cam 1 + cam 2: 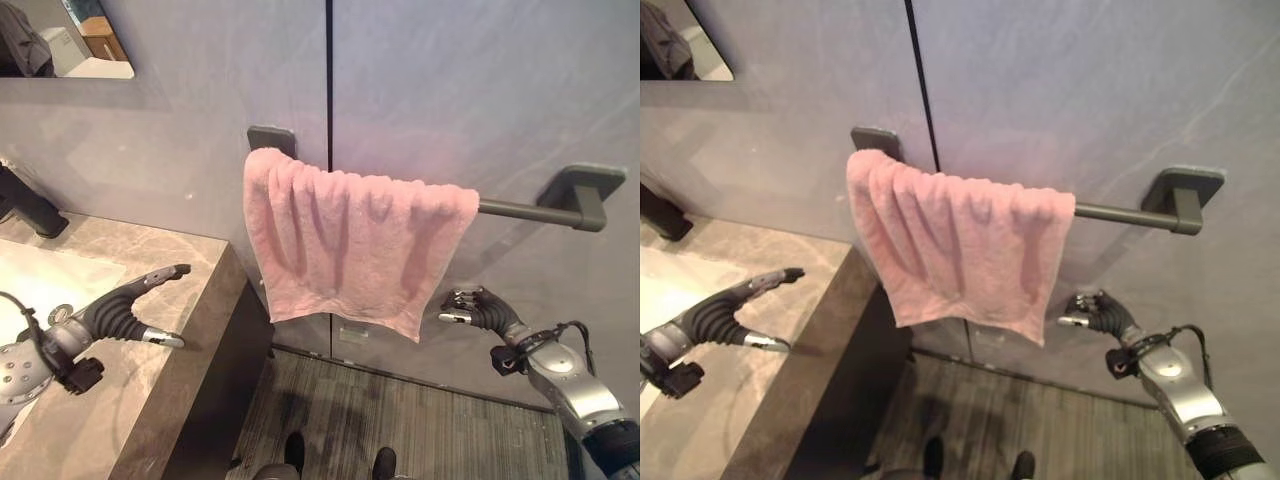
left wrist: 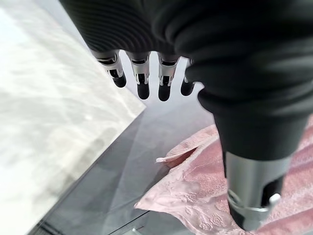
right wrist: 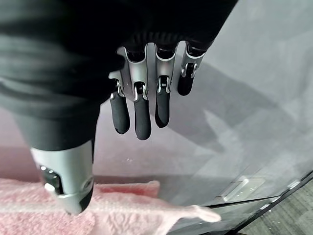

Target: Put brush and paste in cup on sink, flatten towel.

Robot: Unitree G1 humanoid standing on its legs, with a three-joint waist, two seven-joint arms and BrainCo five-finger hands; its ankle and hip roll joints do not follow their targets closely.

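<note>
Towel [image 1: 350, 245] step pending, rumpled on the bar [image 1: 530, 209].
Both hands are hanging open and empty: left hand [image 1: 125, 310] over the surface [image 1: 150, 400], right hand [image 1: 478, 308] beside the towel's lower corner.

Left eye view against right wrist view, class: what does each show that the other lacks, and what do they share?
The left eye view alone has the towel bar, the marble sink counter, a black tap and the open left hand. The right wrist view alone shows the right hand close up, fingers relaxed, holding nothing. Both show the bunched pink towel and grey wall.
</note>
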